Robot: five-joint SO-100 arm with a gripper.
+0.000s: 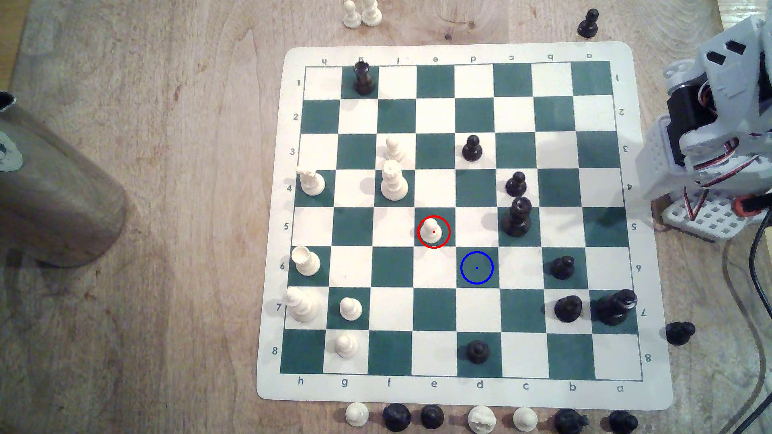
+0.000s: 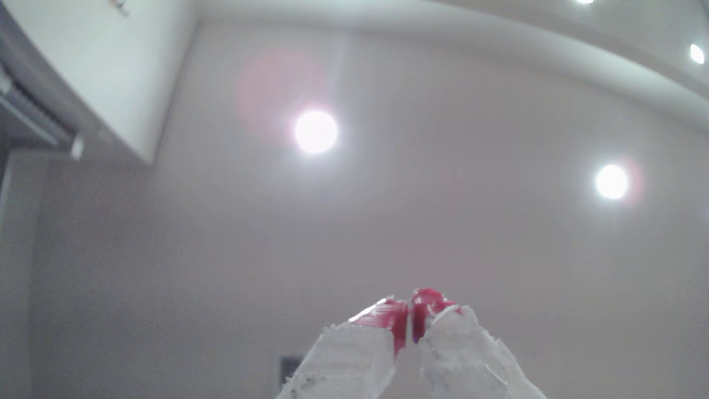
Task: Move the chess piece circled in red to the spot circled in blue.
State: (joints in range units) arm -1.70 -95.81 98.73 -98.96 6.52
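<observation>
Wooden table, pale and grained, under everything. On it, a green-and-white roll-up chessboard with lettered and numbered margins. At the exterior view's right edge, off the board, the folded white arm on its base, clear of every piece. At the exterior view's left edge, a blurred brown cylinder.

In the wrist view, pointed up at a ceiling with two round lamps. Gripper raised against that ceiling: white fingers with red-painted tips pressed together, only a thin dark slit between them, nothing clamped, nothing touched.

Smaller still: the chess piece circled in red, a cream pawn upright on a green square in row 5, column e. Diagonally adjacent, one row toward the exterior view's bottom and one column to its right, the spot circled in blue, a bare green square in row 6, column d. Nearest dark neighbour, a tall black piece in row 5, with one white square between it and the pawn.
</observation>
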